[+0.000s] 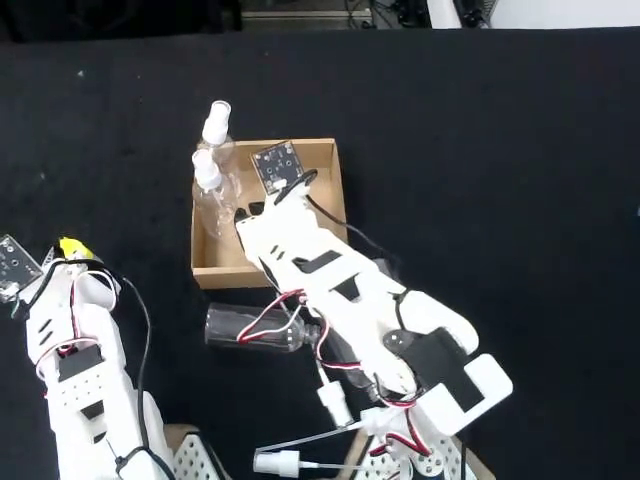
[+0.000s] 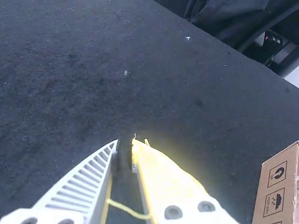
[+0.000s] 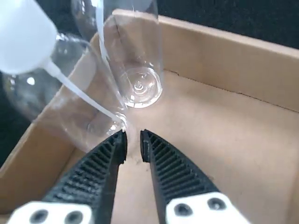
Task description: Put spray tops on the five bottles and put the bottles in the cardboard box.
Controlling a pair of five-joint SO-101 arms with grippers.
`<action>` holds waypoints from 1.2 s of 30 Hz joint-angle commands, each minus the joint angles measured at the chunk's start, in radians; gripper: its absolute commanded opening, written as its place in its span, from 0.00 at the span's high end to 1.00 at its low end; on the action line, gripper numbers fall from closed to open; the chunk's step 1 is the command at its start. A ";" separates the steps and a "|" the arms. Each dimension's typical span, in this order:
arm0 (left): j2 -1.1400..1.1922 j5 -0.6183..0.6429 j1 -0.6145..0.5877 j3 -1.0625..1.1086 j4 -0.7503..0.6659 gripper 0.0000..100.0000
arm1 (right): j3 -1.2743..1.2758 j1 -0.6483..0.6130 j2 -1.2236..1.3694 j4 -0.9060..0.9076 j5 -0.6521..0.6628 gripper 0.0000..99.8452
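Right hand (image 3: pixel 133 140): inside the cardboard box (image 3: pixel 224 51), fingers a narrow gap apart, nothing between them. Two upright bottles stand just ahead of its fingertips. The nearer bottle (image 3: pixel 79 112) almost touches one finger; the farther bottle (image 3: pixel 140 70) stands close behind it. Both carry spray tops.

Behind this hand, beside its arm, an uncapped bottle (image 1: pixel 255 330) lies on the worktop (image 1: pixel 500 150) outside the box. Three loose spray tops (image 1: pixel 335 402) lie farther back.

Left hand (image 2: pixel 124 144): fingers together, empty, over bare worktop, with the box off to its side.
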 commanded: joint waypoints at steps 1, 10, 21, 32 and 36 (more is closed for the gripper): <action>-0.023 -0.006 0.012 -0.010 0.005 0.96 | -0.074 -0.017 -0.004 -0.038 0.005 0.95; -0.023 -0.006 0.007 -0.010 0.006 0.96 | -0.038 -0.017 -0.051 -0.029 0.005 0.95; -0.023 -0.006 0.005 -0.010 0.006 0.96 | 0.054 -0.098 -0.302 0.222 -0.002 0.95; -0.023 -0.006 0.005 -0.010 0.006 0.96 | 0.044 -0.149 -0.163 0.071 -0.003 0.95; -0.023 -0.006 0.005 -0.010 0.006 0.96 | 0.044 -0.147 -0.102 -0.021 0.002 0.95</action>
